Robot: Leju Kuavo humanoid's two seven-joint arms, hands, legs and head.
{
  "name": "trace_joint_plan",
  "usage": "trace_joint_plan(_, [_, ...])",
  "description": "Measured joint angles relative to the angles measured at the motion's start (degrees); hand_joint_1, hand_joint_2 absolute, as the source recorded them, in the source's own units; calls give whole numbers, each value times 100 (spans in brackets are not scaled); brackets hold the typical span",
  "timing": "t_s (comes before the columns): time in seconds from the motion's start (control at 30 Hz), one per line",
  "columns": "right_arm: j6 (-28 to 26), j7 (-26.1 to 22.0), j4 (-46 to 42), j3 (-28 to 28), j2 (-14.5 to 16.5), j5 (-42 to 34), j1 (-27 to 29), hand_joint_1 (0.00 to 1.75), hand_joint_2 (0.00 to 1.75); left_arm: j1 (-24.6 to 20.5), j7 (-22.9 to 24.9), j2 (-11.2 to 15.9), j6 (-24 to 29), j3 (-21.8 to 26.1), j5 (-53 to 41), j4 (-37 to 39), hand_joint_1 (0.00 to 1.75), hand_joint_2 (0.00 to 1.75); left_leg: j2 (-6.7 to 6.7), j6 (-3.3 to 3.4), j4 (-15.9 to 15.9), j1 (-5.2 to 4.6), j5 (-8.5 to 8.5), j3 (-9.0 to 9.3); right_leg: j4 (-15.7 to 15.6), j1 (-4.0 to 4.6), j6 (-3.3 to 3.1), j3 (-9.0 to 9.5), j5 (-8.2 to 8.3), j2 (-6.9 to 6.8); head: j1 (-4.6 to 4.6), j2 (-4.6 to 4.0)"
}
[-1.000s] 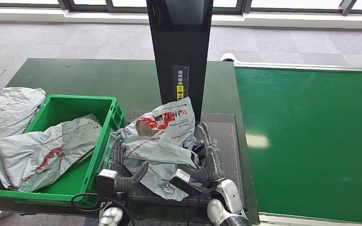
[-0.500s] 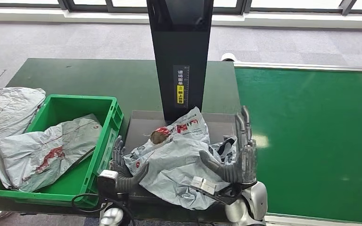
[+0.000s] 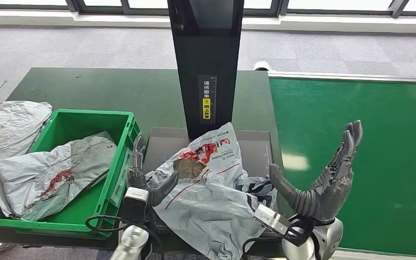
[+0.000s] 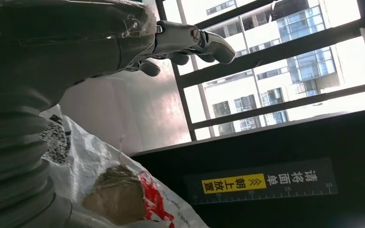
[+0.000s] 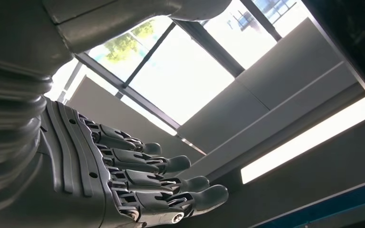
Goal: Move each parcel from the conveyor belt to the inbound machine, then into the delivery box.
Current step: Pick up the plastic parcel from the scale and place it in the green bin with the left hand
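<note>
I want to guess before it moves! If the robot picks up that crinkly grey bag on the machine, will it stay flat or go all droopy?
Probably droopy. The grey parcel bag is wrinkled thin plastic and already sags over the inbound machine's tray edge. It likely has a small lump inside, the brown bulge, so it may swing. The shiny film could slip from the left hand.

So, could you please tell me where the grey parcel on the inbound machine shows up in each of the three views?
Head view: the grey parcel lies crumpled at lower centre on the machine's tray, below the black column.
Left wrist view: the parcel sits beside the left hand's ribbed cover.
Right wrist view: not in it; the right hand is seen against windows.
Shared landmark: the yellow label on the column, also in the left wrist view.
</note>
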Motion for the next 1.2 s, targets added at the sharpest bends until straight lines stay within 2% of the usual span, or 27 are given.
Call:
trace_joint_plan(0.2, [2,1,-45,-56,0,-13,34,0,175,-33,0,-2,-226,-150,-133,-141,0,175,3,0,0,0,0,-1,0,0,0,-1,0,3,0,0])
trace_joint_plan(0.43, [2,2,-44,-93,0,-79,38,0,175,-123,5,33,-723,-775,-367,-622,0,175,1,0,0,-2,0,-1,0,-4,2,2,1,1,0,0])
trace_joint_plan(0.7, [4,0,-43,-94,0,-119,35,0,175,-267,179,62,-1285,-1354,-858,-564,0,175,1,0,0,-4,0,0,-1,-4,3,1,1,1,-1,0])
trace_joint_plan(0.8, [4,0,-42,-95,0,-137,32,0,175,-426,383,36,-1353,-1563,-1269,-128,0,175,-1,0,0,-4,0,0,-1,-4,3,2,2,0,-1,0])
trace_joint_plan(0.9, [4,2,-42,-105,0,-171,32,0,175,-714,528,-25,-1210,-1707,-1499,644,0,175,2,1,0,-4,0,1,-1,-5,6,2,4,1,-1,0])
trace_joint_plan(1.07, [4,1,-44,-205,0,-199,35,0,175,-1253,707,-173,-932,-1932,-1295,1882,0,175,0,3,1,-4,2,1,0,-6,9,5,9,0,-1,0])
trace_joint_plan(1.2, [4,0,-44,-275,0,-203,36,0,175,-1510,734,-273,-891,-2045,-1218,2483,0,175,0,3,1,-4,2,1,0,-7,10,5,10,0,-1,0])
